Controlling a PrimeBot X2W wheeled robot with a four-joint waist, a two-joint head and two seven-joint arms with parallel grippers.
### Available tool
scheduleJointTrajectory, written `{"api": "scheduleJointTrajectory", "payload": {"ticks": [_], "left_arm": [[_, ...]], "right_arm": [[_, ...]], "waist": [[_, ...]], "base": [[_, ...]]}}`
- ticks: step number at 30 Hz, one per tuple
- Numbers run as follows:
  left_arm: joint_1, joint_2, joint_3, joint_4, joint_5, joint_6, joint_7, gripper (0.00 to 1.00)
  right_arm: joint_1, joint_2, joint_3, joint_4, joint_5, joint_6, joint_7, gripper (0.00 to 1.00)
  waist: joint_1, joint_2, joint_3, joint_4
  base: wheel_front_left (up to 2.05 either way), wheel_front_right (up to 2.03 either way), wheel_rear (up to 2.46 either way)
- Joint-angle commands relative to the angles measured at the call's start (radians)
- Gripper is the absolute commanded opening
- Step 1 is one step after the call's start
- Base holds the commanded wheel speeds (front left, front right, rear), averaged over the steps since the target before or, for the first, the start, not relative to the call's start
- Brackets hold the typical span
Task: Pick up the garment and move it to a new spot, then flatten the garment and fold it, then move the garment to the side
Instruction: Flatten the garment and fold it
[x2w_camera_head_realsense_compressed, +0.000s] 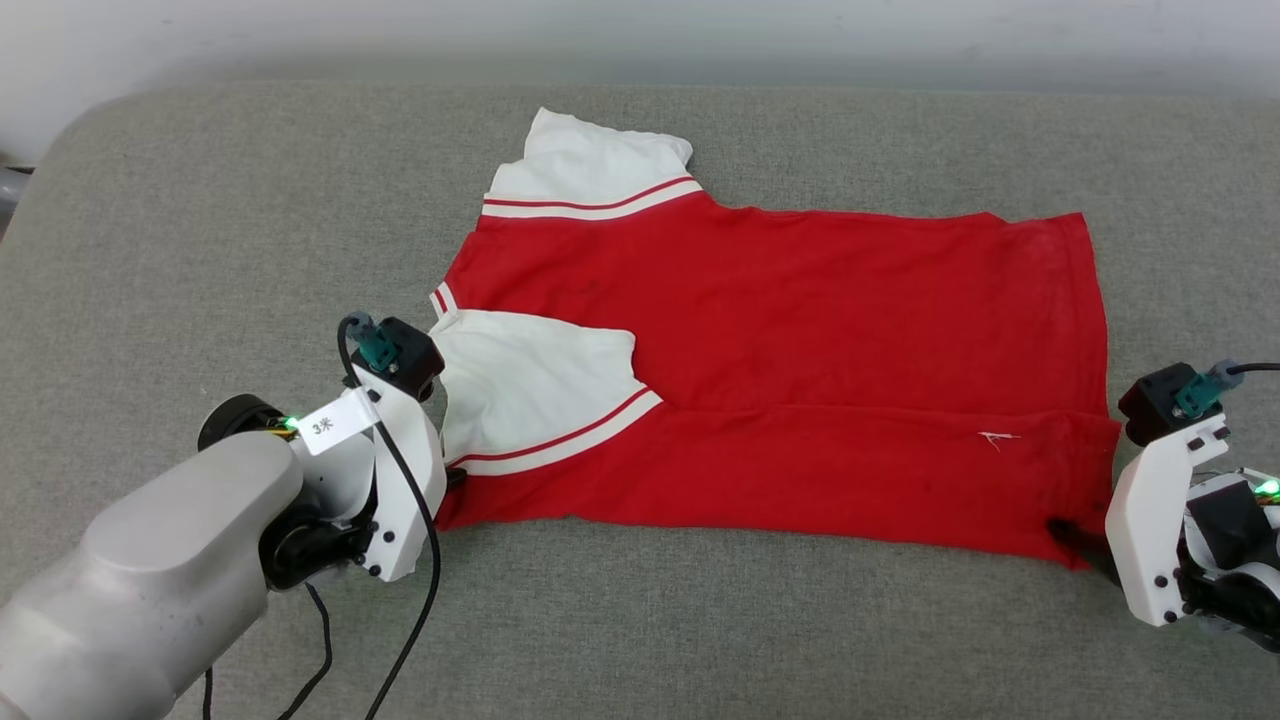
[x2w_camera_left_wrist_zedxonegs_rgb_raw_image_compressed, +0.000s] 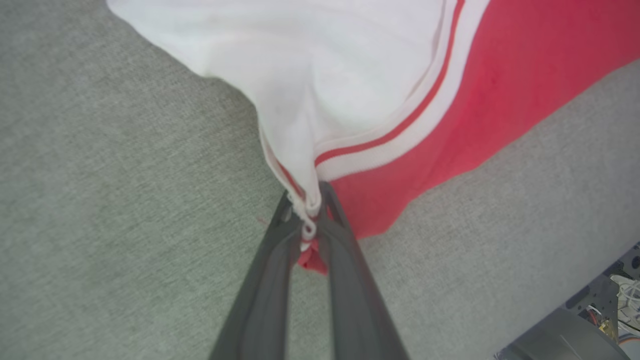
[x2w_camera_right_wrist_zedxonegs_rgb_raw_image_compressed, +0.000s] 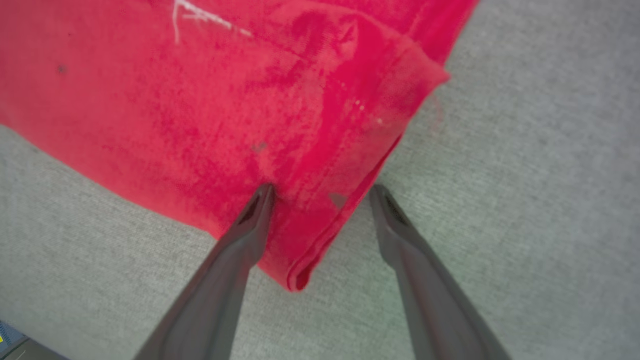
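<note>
Two grippers at the near edge of a red jersey T-shirt, which lies plain back upward on grey woven upholstery, sleeves toward our left. We read the near long side as already turned over onto the body, carrying one white sleeve with it; the other sleeve lies spread at the far side. Our left gripper is clamped on a bunched pinch of sleeve trim and red cloth at the near left corner. Our right gripper stands spread wide at the near hem corner, one finger pressing on the cloth, the other on bare upholstery beside it, holding nothing. Risks, in our judgement: the left pinch sits close to the cloth's edge, so a pull could slip it free; the right jaws, closing from here, might catch only the upper layer of the doubled hem, and an uneven lift would drag the fold askew. Material: thin, limp knit, likely stretchy, with softly rounded folded edges, red-and-white striped bands, and a loose white thread
</note>
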Motion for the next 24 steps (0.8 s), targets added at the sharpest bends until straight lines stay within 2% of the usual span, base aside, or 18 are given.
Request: {"api": "scheduleJointTrajectory", "payload": {"ticks": [1,5,6,7,16,24], "left_arm": [[-0.010,0.000,-0.004,-0.002,0.002,0.000,-0.008,0.00],[0.004,0.011,-0.009,0.001,0.004,0.000,-0.021,0.00],[0.010,0.013,-0.010,0.003,0.000,0.000,-0.026,0.00],[0.017,0.016,-0.012,0.003,-0.004,0.000,-0.027,0.00],[0.048,0.046,-0.018,-0.027,-0.028,0.000,-0.038,0.00],[0.077,0.104,-0.021,-0.097,-0.042,-0.001,-0.016,0.00]], "right_arm": [[0.061,0.038,0.034,0.042,0.001,-0.001,0.002,1.00],[0.069,0.049,0.049,0.061,0.016,-0.001,-0.026,1.00],[0.065,0.046,0.052,0.059,0.020,-0.001,-0.037,0.09],[0.058,0.038,0.052,0.054,0.020,-0.001,-0.052,0.00],[0.036,-0.031,0.024,-0.028,0.046,-0.001,-0.161,0.00],[0.089,-0.080,-0.005,-0.137,0.059,-0.001,-0.163,0.00]], "waist": [[0.0000,0.0000,0.003,0.001],[0.0000,0.0000,0.001,-0.004],[0.0000,0.0000,-0.002,-0.006],[0.0000,0.0000,-0.007,-0.008],[0.0000,0.0000,-0.079,-0.016],[0.0000,0.0000,-0.134,-0.028]], "base": [[0.00,0.00,0.00],[0.00,0.00,0.00],[0.00,0.00,0.00],[0.00,0.00,0.00],[0.00,0.00,0.00],[0.00,0.00,0.00]]}}
